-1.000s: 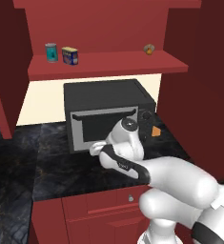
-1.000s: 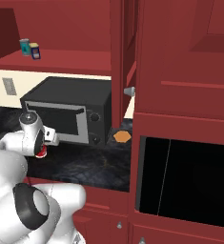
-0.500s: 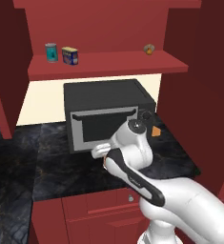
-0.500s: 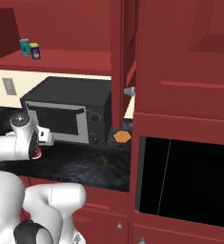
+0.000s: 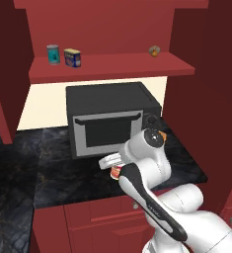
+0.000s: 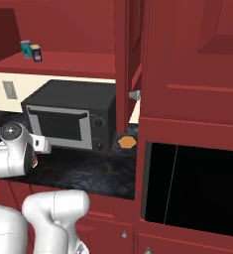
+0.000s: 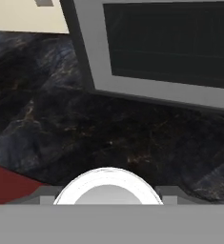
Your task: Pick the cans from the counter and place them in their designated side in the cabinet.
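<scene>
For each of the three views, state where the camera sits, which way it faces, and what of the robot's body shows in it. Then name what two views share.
Left base view: behind the arm's left, facing the microwave and cabinet shelf; the white arm rises lower right, red can at its hand.
Right base view: behind the arm's right, facing the counter; arm lower left.
Hand view: on the hand, looking down the gripper at the counter and microwave door; the can's white top sits between the fingers.
Shared: both base views show the navy-blue can on the shelf.

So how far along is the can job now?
Done: the blue can sits on the cabinet shelf, left side, beside a teal can. In hand: the gripper holds the red can above the counter. Left: lifting it to the shelf.
</scene>
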You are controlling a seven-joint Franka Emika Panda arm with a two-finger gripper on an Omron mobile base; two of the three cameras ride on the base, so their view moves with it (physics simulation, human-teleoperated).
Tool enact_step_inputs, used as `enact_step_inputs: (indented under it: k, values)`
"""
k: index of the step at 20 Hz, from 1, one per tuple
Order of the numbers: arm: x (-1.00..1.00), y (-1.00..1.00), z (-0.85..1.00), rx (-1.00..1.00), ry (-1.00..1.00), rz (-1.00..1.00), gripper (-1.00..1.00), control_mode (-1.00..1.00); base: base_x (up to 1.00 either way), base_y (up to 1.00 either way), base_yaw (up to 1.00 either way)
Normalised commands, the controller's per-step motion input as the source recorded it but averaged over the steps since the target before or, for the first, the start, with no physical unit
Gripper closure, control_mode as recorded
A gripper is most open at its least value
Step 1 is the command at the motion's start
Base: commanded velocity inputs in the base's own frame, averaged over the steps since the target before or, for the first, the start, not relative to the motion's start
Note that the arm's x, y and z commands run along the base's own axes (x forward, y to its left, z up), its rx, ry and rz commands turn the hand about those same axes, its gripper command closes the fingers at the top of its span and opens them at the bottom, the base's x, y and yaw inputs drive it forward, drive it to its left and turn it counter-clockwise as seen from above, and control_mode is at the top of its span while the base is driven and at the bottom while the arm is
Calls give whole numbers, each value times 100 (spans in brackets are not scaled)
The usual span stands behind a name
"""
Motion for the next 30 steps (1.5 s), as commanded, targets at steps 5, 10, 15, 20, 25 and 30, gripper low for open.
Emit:
enact_step_inputs:
  k: [5, 10, 15, 20, 25, 30]
  values:
    - [-37, -3, 33, 0, -8, 3, 100, -100, 0, 0, 0]
    - [-17, 0, 43, 0, -5, 2, 100, -100, 0, 0, 0]
    - [-17, -2, 43, 0, -3, 2, 100, -100, 0, 0, 0]
    - [-26, -2, 37, 0, -3, 2, 100, -100, 0, 0, 0]
    - [-22, -1, 34, 0, -4, 2, 100, -100, 0, 0, 0]
    - [-18, 0, 32, 0, -4, 2, 100, -100, 0, 0, 0]
